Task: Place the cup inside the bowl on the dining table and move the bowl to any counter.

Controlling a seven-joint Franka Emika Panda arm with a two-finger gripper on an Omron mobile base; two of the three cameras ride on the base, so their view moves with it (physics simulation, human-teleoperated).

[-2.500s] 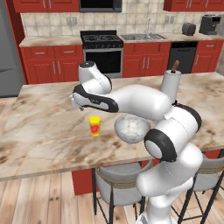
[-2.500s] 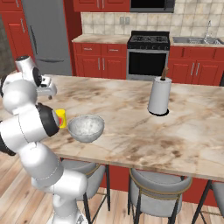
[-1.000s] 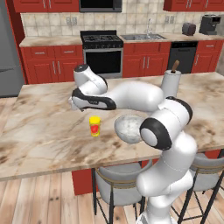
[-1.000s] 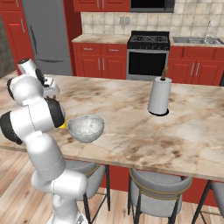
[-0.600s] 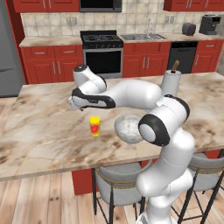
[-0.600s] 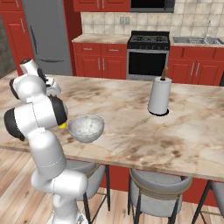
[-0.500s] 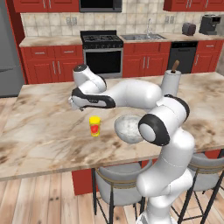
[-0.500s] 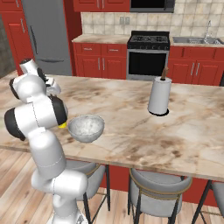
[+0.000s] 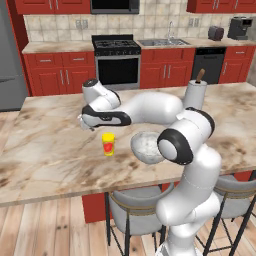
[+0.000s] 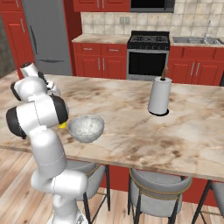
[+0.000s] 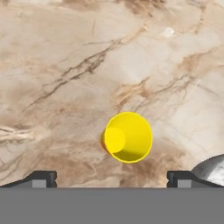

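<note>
Looking down from the hand, you get the cup almost straight underneath, standing upright with its open yellow mouth facing up at the camera. So the cup's long axis runs pretty much along the line the hand is pointing, which I'd say is the whole thing for the next move: drop straight down and the fingers should pass either side of the rim. They're spread as wide as they go and holding nothing. The cup sits a touch off-centre toward the finger on the bowl's side, so a small nudge that way looks worth doing first.

From the left base view the hand hangs above and a bit to the far-left of the cup, clear of it. Just beside the cup on the tabletop is the bowl, close but not touching, and empty as far as I can tell. Further back a paper towel roll stands well apart.
</note>
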